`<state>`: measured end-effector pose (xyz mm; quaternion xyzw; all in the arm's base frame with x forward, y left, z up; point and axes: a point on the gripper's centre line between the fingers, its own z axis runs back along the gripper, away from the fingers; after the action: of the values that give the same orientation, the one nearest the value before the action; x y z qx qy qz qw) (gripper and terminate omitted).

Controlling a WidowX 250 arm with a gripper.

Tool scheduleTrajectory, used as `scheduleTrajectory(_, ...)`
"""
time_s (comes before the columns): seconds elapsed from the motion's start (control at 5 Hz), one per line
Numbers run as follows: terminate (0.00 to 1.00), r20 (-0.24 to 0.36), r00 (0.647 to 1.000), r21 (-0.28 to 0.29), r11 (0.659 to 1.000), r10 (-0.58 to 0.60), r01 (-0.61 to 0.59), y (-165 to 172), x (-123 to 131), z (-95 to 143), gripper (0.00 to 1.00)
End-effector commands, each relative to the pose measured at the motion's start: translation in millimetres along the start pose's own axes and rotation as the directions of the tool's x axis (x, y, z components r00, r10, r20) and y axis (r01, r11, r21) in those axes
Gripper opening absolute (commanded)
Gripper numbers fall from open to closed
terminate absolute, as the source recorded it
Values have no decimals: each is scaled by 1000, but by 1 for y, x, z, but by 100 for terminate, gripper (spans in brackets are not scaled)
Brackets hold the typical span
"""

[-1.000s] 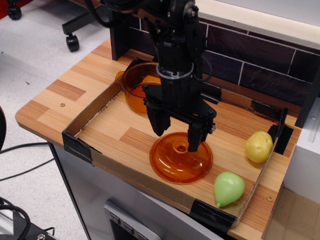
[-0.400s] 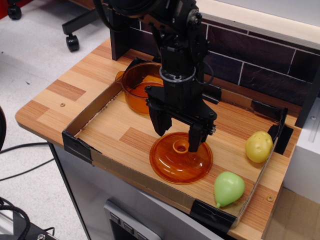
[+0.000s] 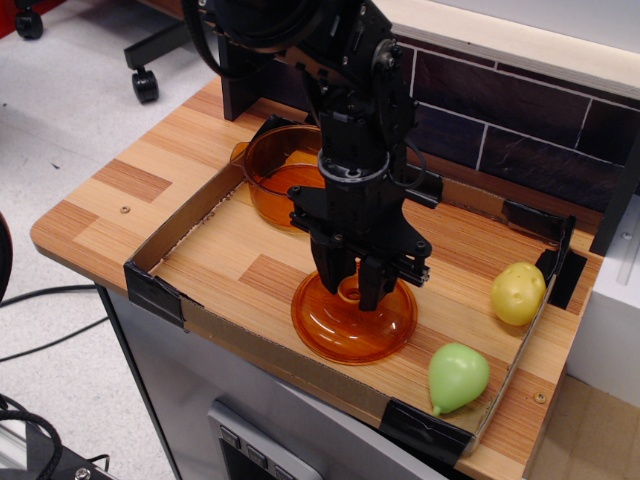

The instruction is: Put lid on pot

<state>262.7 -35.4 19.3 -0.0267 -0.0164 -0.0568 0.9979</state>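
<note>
Since a second ago, the fingers have drawn in from a wide spread and now pinch the knob of the lid [image 3: 353, 318], and the lid itself has shifted slightly left on the worktop [image 3: 150, 170]. It lies flat inside the low cardboard-walled tray [image 3: 215, 200], near the front wall, a shallow translucent orange disc with its small funnel knob at the centre, glossy and see-through enough to show the wood grain beneath. Directly above it the end effector [image 3: 352, 291] stands upright, its two black fingers pressed in on the knob. Behind and to the left, well apart from the lid and partly hidden by the arm, sits the pot [image 3: 275, 170], deeper, same orange, mouth up. So the carry likely runs up and back-left toward that open mouth. A yellow toy fruit [image 3: 518, 292] and a green one [image 3: 458, 376] rest to the right, clear of that path
</note>
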Motion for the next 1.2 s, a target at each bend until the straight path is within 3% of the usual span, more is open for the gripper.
scheduleTrajectory(0.0, 0, 30, 999, -10, 1000, 19, -19, 3, 8, 12, 0)
scheduleTrajectory(0.6, 0, 48, 989, -45, 989, 143, -141, 10, 33, 81, 0)
scheduleTrajectory(1.0, 0, 43, 977, -20, 978, 210, -209, 55, 56, 76, 0)
